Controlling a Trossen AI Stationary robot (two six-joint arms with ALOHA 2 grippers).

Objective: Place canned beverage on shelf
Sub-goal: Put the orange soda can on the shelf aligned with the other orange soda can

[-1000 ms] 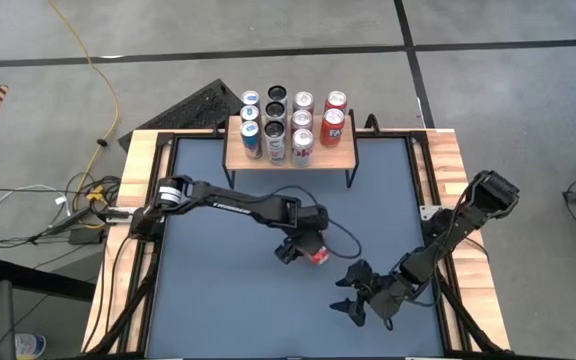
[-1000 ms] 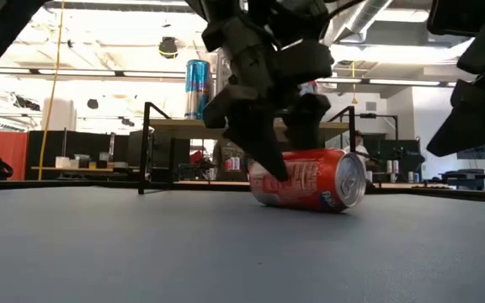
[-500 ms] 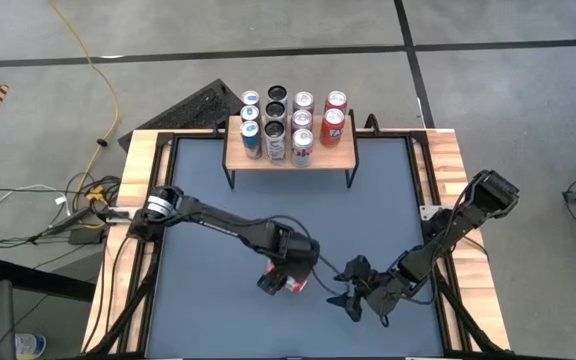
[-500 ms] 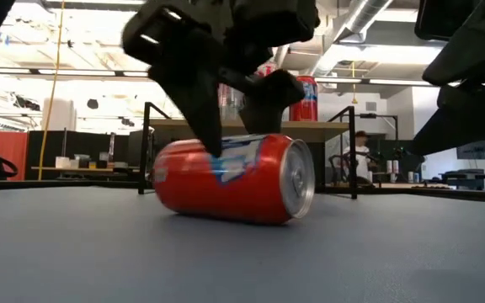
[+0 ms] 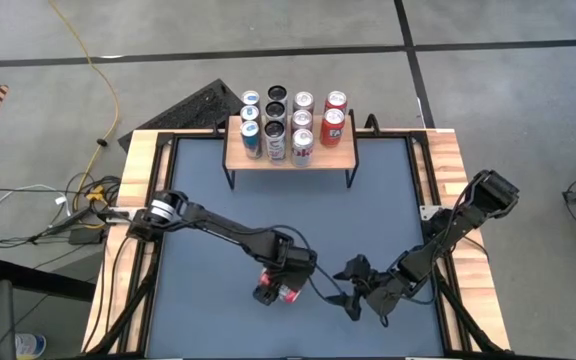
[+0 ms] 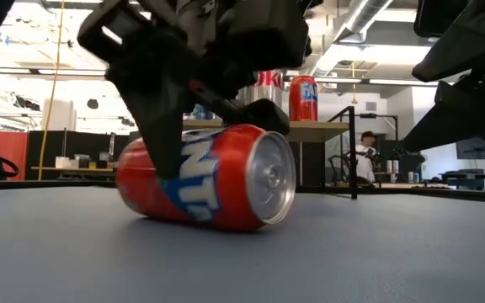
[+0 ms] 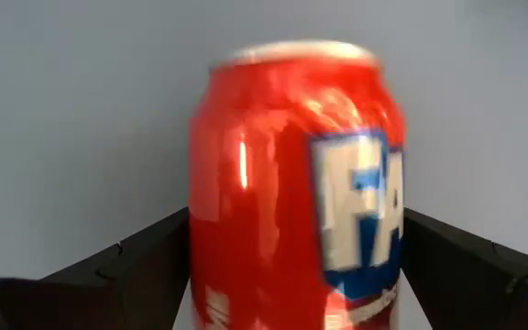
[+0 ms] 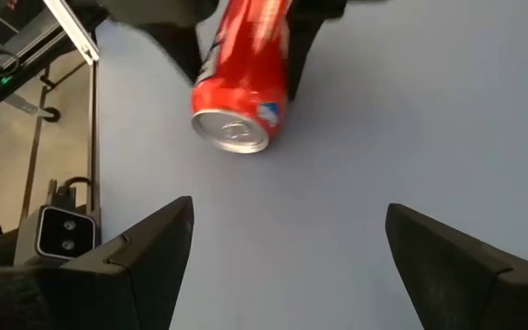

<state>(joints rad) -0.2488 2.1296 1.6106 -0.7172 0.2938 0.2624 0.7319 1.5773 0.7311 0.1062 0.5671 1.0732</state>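
Red soda can [image 6: 205, 178] lies on its side on the dark tabletop [image 5: 208, 190], toward the near edge and well apart from the shelf [image 5: 290, 152] at the far side, where other cans [image 5: 276, 120] stand upright. Left end effector [image 5: 276, 283] straddles it with fingers spread wide on either flank, apparently not yet squeezing, while the right end effector [image 5: 353, 290] waits just beside, also spread. Thin, smooth and round, the can would likely roll, slip or dent, so a moderate squeeze across mid-body seems safest.
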